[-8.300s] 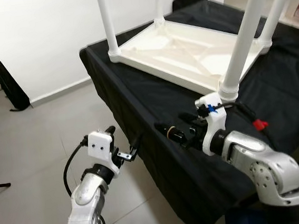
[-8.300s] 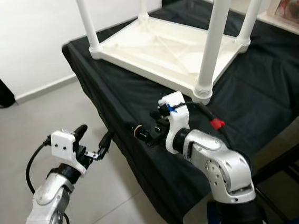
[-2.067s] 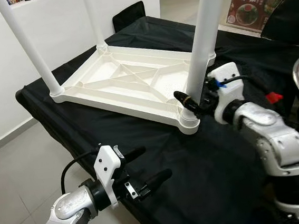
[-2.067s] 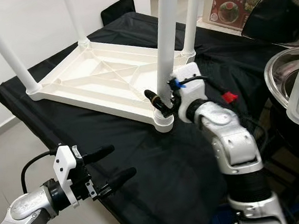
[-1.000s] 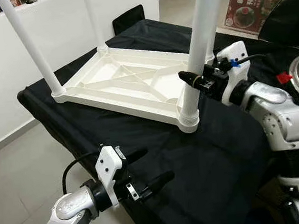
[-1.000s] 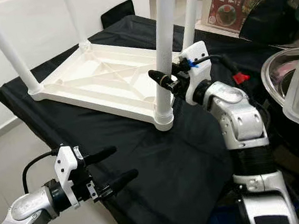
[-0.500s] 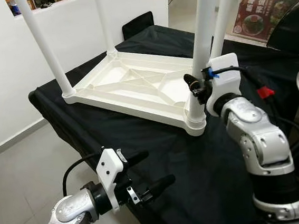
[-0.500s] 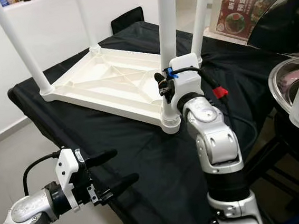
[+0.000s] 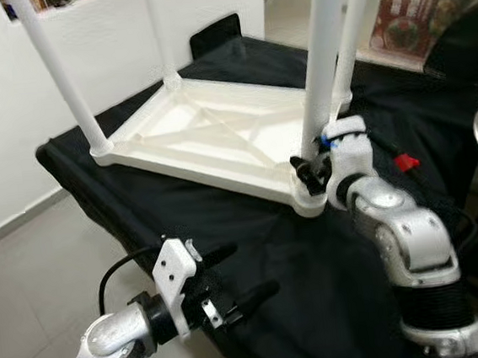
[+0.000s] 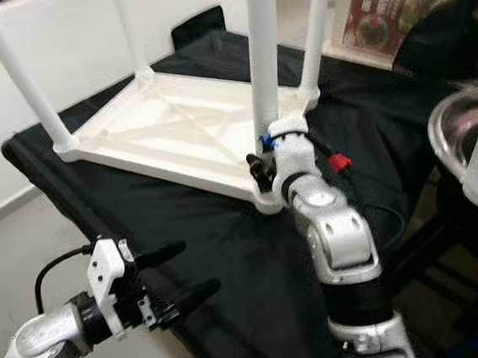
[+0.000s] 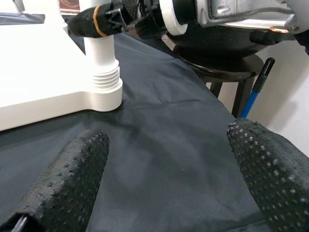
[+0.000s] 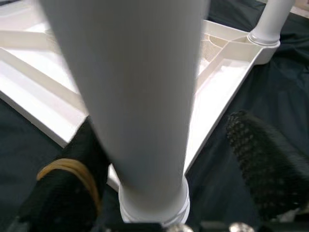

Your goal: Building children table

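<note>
Fingers of the right gripper point(image 12: 159, 174) are spread either side of the nearest leg point(image 10: 264, 66), low by its threaded socket | left gripper point(image 10: 181, 278) is held spread, unloaded, near the desk point(image 9: 255, 254) edge | upturned tabletop point(image 10: 175, 126) lies beyond | risk: leg cross-threaded or tabletop dragged if squeezed off-centre
</note>
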{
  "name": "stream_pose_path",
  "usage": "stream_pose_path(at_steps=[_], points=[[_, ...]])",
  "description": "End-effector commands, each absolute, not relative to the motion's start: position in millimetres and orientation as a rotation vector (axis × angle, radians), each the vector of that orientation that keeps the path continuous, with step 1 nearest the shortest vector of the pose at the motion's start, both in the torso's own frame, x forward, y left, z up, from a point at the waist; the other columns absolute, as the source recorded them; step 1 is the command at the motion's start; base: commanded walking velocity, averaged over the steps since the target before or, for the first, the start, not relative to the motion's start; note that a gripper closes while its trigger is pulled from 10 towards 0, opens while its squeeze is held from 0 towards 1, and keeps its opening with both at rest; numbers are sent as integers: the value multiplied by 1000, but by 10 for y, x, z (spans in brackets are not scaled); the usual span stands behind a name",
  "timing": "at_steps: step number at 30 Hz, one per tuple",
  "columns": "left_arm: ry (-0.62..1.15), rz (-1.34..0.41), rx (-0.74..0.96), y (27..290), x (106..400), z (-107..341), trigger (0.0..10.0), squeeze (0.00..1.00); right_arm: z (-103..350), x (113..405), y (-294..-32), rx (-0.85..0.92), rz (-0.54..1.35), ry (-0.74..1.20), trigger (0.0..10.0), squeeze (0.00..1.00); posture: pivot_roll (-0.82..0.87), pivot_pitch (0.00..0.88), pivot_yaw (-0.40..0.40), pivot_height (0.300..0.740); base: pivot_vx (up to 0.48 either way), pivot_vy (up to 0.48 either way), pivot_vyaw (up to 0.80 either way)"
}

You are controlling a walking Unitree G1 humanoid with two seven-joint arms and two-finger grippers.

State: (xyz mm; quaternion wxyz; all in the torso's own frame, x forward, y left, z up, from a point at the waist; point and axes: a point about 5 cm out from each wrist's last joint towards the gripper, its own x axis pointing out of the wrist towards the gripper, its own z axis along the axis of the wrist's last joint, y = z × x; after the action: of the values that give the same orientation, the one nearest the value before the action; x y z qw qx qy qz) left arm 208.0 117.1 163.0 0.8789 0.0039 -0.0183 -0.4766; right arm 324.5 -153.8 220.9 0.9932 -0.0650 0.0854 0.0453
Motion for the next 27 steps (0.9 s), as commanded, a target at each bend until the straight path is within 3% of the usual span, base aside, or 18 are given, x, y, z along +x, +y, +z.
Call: stream_pose_path(at_steps=[1,4,8,9,12,13,25,26,27], points=[[-25,-1008,14,1178,2049,1629,10000,0,2289,3267,-1611,-128,108,140,10000,1000,-35,107,13,740,0,0,0],[-21,-1009,17,1183,2038,1621,10000,0,2482,3337,-1789,-164,194,62,10000,1000,-31,108,9,740,0,0,0],[-19,-1010,17,1183,2032,1617,10000,0,2593,3348,-1838,-165,307,34,10000,1000,-31,100,5,740,0,0,0],[-19,-1010,18,1183,2030,1616,10000,0,2641,3359,-1879,-176,347,21,10000,529,-30,99,6,740,0,0,0],[-20,-1012,17,1180,2031,1618,10000,0,2666,3364,-1897,-171,435,23,10000,529,-33,95,7,740,0,0,0],[-21,-1014,18,1175,2029,1620,10000,0,2677,3370,-1914,-195,495,17,10000,0,-28,96,5,740,0,0,0],[-18,-1014,18,1179,1992,1624,10000,0,2846,3501,-1988,-135,625,-70,10000,0,-12,99,5,740,0,0,0],[-18,-1014,19,1180,1992,1625,10000,0,2846,3506,-1991,-134,630,-71,6392,0,-10,98,4,740,0,0,0],[-18,-1014,19,1180,1992,1625,10000,0,2846,3506,-1991,-134,630,-71,6392,0,-10,98,4,740,0,0,0]])
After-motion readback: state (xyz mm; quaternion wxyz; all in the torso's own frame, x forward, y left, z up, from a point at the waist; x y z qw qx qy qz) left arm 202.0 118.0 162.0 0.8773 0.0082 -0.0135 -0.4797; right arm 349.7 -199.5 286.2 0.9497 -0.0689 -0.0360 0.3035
